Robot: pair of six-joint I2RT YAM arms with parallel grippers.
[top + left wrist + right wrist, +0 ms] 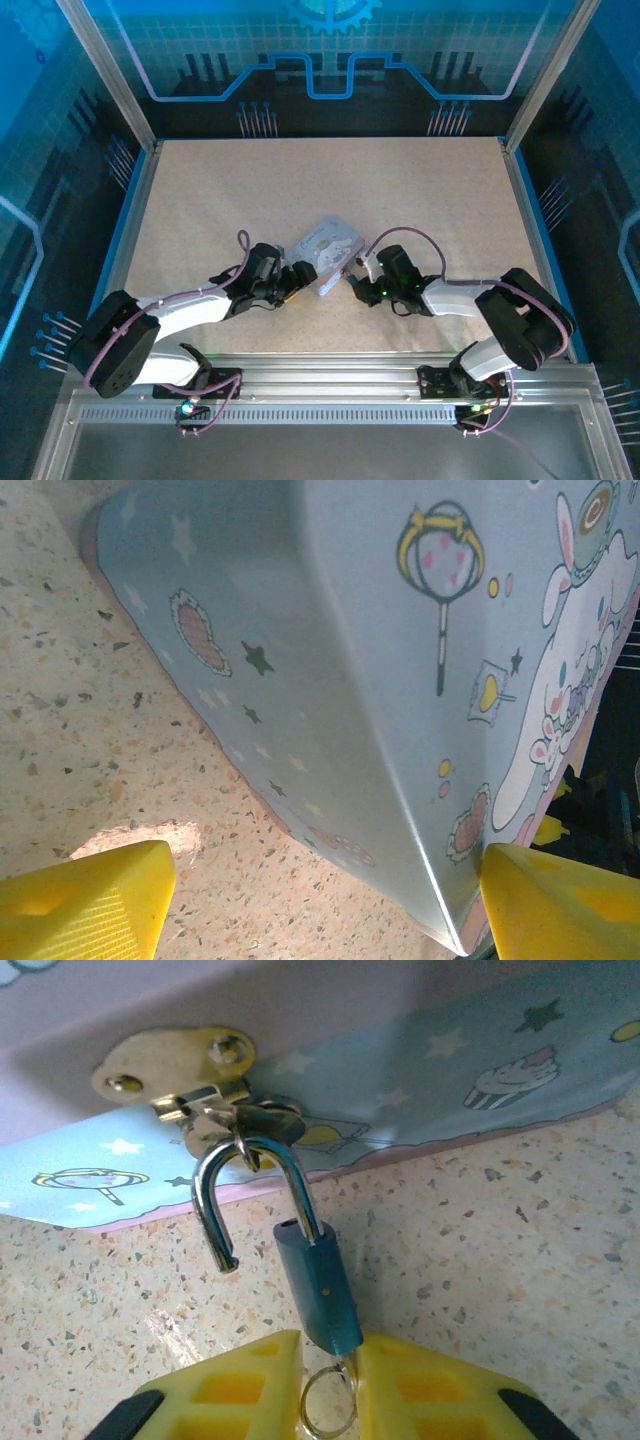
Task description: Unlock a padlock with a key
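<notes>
Steel shackle of padlock sprung, hooked in hasp; right gripper closing on key; left gripper spread beside tin. Risk on pulling: unbraced tin dragged, key slipped out.

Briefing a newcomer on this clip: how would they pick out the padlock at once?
Find the pale cartoon-print tin mid-table between the arms. Hooked through the brass hasp on its side is the padlock. Unlike the brass hardware, it has a blue body and a silver shackle sprung open, with a key ring between the right tool's open fingers.
</notes>
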